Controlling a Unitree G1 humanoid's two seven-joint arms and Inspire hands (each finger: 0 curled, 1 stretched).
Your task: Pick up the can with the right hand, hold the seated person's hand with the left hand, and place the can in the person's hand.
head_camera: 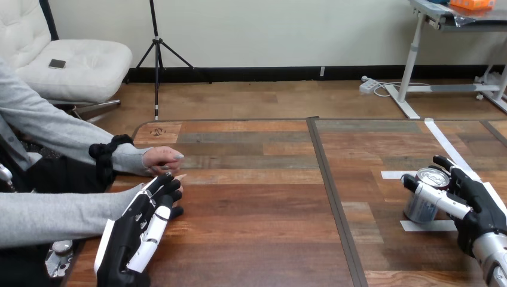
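Observation:
A silver can (422,206) stands upright on the table at the right, between white tape marks. My right hand (478,206) is open round it, not yet closed on it: the thumb crosses its near side and the fingers curl behind its top. At the left, my left hand (140,230) lies with straight fingers over the person's nearer hand (179,177), of which just a fingertip peeks out past my fingers. I cannot tell whether the two touch. The person's farther hand (161,158) rests loosely closed on the table just beyond.
White tape strips (427,225) mark the can's spot, and a longer strip (448,146) runs diagonally behind it. A dark seam (329,185) splits the wooden table down the middle. The person's grey-sleeved forearm (54,215) lies along the left edge.

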